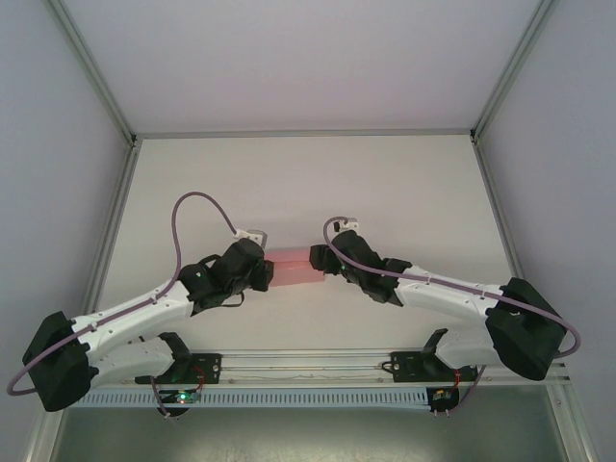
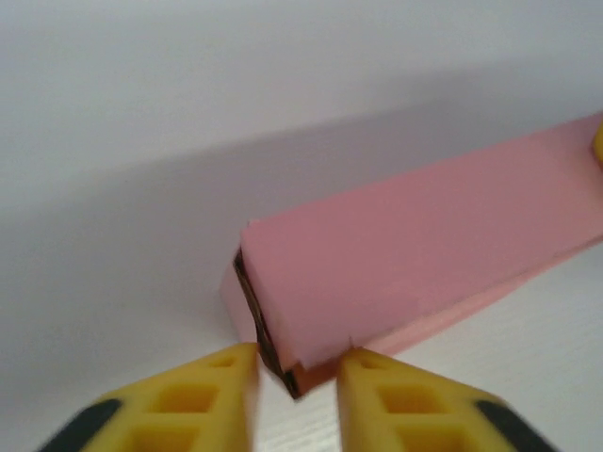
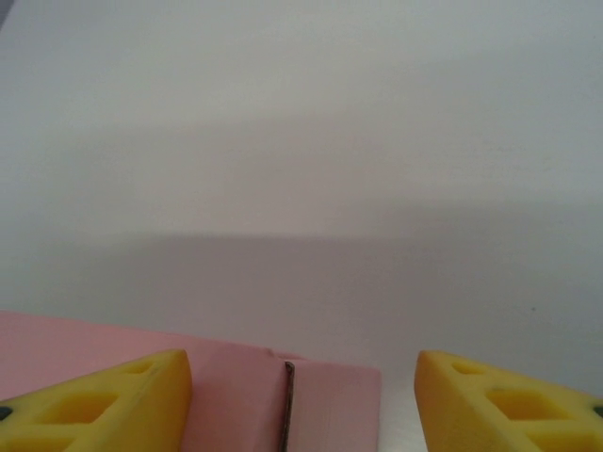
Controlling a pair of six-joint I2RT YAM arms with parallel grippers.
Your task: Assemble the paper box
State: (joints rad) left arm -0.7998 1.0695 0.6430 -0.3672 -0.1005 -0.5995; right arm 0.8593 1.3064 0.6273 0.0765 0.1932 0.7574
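1. Paper box (image 1: 294, 268) (image 2: 424, 245) (image 3: 236, 400): pink card, folded up into a long rectangular box. It is lying flat on the white table (image 1: 318, 183) near the table's middle. Its long axis is running left to right between the two grippers.
2. Left gripper (image 1: 264, 276) (image 2: 297, 395): sitting at the box's left end. Its yellow fingers (image 2: 217, 405) are standing a little apart, released. The lower corner of the box's end is poking into the gap between the tips. Whether either tip is brushing the card is hard to tell, as the wrist view is blurred there.
3. Box, left end: a dark edge line (image 2: 252, 301) is running down the end face in the left wrist view.
4. Right gripper (image 1: 320, 258) (image 3: 301, 377): sitting at the box's right end. Its jaws are spread wide and grasping nothing. The box's end is lying low between them. One finger (image 3: 113, 405) is overlapping the pink card, and the other is standing clear of it with a strip of white table showing between.
5. Dark seam (image 3: 289, 405): running across the box's top, just beside its right end.
6. Purple cable (image 1: 192, 207): looping above the left arm.
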